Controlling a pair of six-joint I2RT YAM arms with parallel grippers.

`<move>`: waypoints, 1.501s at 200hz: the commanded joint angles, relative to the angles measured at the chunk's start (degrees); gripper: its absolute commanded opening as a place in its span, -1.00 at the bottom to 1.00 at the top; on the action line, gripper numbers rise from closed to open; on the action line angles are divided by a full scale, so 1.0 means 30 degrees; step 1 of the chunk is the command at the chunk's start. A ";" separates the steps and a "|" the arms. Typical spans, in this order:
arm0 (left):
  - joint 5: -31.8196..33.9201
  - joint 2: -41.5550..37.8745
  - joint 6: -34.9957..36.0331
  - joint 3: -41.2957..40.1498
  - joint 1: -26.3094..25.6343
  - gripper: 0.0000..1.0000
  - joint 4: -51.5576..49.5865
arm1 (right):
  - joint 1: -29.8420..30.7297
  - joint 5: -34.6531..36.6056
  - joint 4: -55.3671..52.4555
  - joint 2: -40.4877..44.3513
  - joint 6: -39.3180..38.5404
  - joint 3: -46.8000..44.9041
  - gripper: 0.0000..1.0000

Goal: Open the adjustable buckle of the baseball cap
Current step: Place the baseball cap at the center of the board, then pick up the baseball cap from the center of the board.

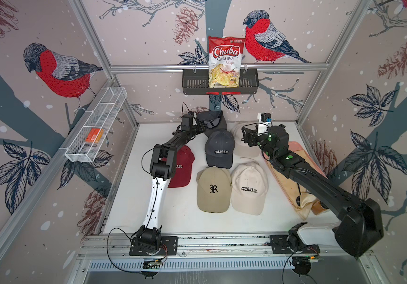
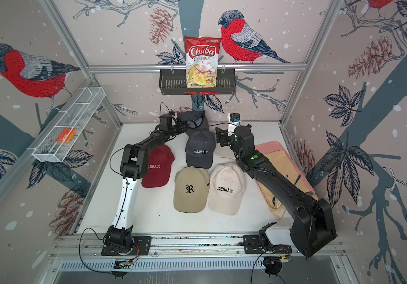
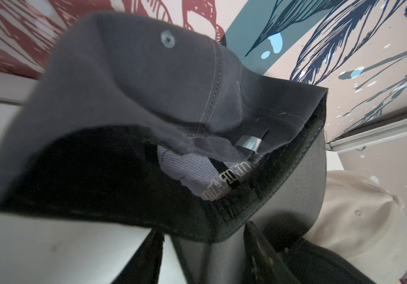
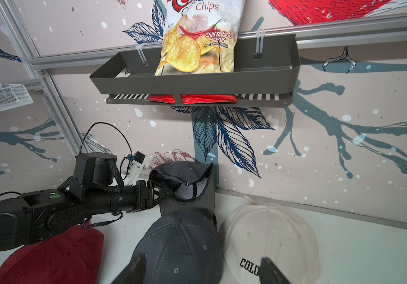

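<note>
Behind the white-lettered navy cap (image 1: pixel 219 147), a dark grey cap (image 3: pixel 136 81) shows pale stitching and a silver buckle (image 3: pixel 249 142). Beside the navy one, a maroon cap (image 1: pixel 182 169); in front of it, a khaki cap (image 1: pixel 213 189), black-lettered, and a cream cap (image 1: pixel 249 189).

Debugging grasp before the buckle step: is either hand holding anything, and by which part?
Left hand holds nothing yet, closing at the dark grey cap's rim near the brim; right hand open, empty.

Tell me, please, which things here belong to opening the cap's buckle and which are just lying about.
In use:
- raised dark cap
- its metal buckle
- left gripper, at the cap's rim near the brim

Lying about:
- dark COLORADO cap
- red cap
- tan cap
- front cream cap
- chips bag
- orange packet
- right gripper, idle, jaws open
</note>
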State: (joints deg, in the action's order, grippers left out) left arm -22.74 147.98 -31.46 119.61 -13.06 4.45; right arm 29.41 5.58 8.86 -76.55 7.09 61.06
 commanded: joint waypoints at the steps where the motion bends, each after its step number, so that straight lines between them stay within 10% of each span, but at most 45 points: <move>1: -0.0878 0.0200 -0.0237 0.0402 -0.0039 -0.19 0.1272 | -0.0121 -0.0429 0.0426 -0.0131 0.0414 -0.0042 0.52; 44: -0.0709 -0.0582 -0.0585 -0.0908 -0.0015 -1.00 0.3591 | -0.0171 -0.0583 0.0561 0.0069 0.0624 -0.0282 0.52; 171: 0.3266 -0.7827 0.2769 -0.7155 0.0654 -1.00 0.4641 | -0.0034 -0.0391 0.0593 0.3071 0.1325 -0.1572 0.51; 300: 0.1170 -1.9423 0.5838 -1.7503 0.1601 -1.00 0.1012 | 0.3781 0.0545 -0.0654 0.4436 -0.1052 -0.1473 0.49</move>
State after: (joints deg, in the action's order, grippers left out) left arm -15.49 95.09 -16.40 70.28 -8.32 7.66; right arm 38.41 5.21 7.29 -63.35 8.56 55.96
